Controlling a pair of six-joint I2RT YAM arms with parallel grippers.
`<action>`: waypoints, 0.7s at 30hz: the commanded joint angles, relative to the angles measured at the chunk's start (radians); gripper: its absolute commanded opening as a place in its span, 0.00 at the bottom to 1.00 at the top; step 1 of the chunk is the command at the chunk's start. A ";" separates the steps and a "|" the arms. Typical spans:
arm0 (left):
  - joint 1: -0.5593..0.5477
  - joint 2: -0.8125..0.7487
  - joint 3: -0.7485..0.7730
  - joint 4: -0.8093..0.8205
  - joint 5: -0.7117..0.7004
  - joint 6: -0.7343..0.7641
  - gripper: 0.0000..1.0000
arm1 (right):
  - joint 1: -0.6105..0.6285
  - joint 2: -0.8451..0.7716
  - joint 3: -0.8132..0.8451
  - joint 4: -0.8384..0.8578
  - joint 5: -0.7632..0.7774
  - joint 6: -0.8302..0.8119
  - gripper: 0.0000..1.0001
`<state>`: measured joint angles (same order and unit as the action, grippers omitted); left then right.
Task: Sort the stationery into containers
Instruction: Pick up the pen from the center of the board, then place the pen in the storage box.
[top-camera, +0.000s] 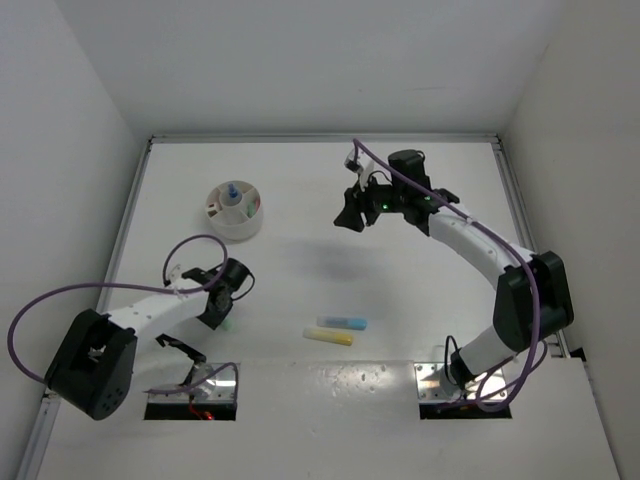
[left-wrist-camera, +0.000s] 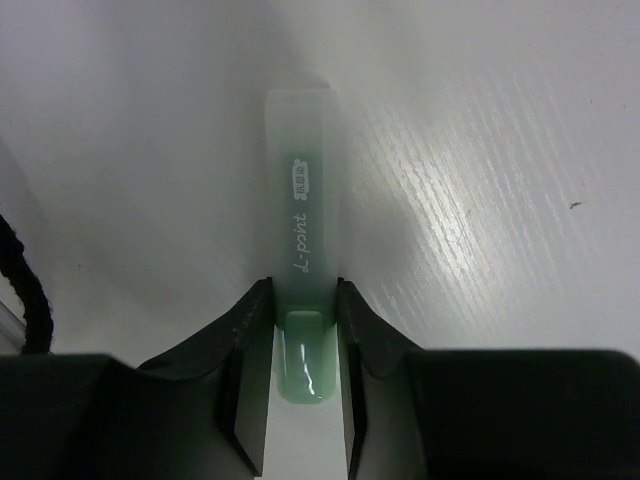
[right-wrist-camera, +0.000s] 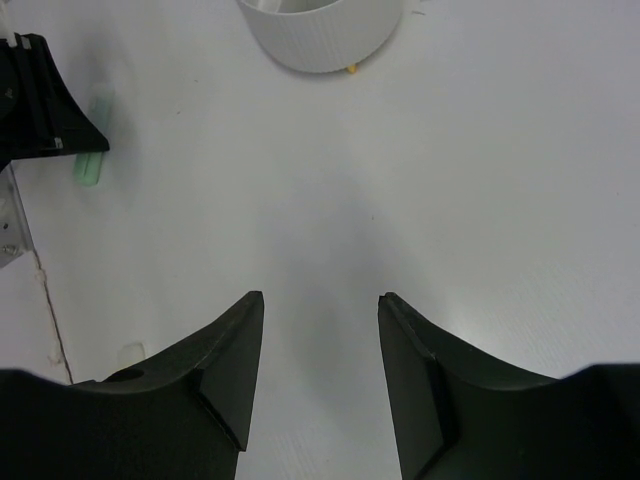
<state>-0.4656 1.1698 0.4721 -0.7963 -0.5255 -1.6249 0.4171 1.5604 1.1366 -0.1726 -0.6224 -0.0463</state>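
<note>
My left gripper is shut on a mint-green marker. Both jaws press its sides near the rounded green end, and the marker points away over the white table. It also shows in the right wrist view beside the left gripper. My right gripper is open and empty above the table. The round white dish stands at the back left and holds a blue-capped tube and other items. A light blue marker and a yellow marker lie side by side at the front middle.
The dish's wall is at the top of the right wrist view, with a tiny yellow bit at its foot. White walls enclose the table on three sides. The arm bases and purple cables sit at the near edge.
</note>
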 joint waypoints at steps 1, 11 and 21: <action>0.016 0.013 -0.016 0.071 0.070 0.034 0.11 | -0.017 -0.031 -0.012 0.048 -0.048 0.023 0.50; 0.016 -0.105 0.503 0.074 -0.046 0.660 0.00 | -0.044 0.016 0.017 -0.071 -0.123 -0.058 0.00; 0.056 0.033 0.606 0.293 -0.347 0.890 0.00 | -0.054 0.052 0.049 -0.137 -0.076 -0.110 0.00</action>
<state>-0.4355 1.1324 1.0477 -0.5430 -0.7208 -0.7757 0.3706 1.6154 1.1431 -0.3172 -0.7044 -0.1265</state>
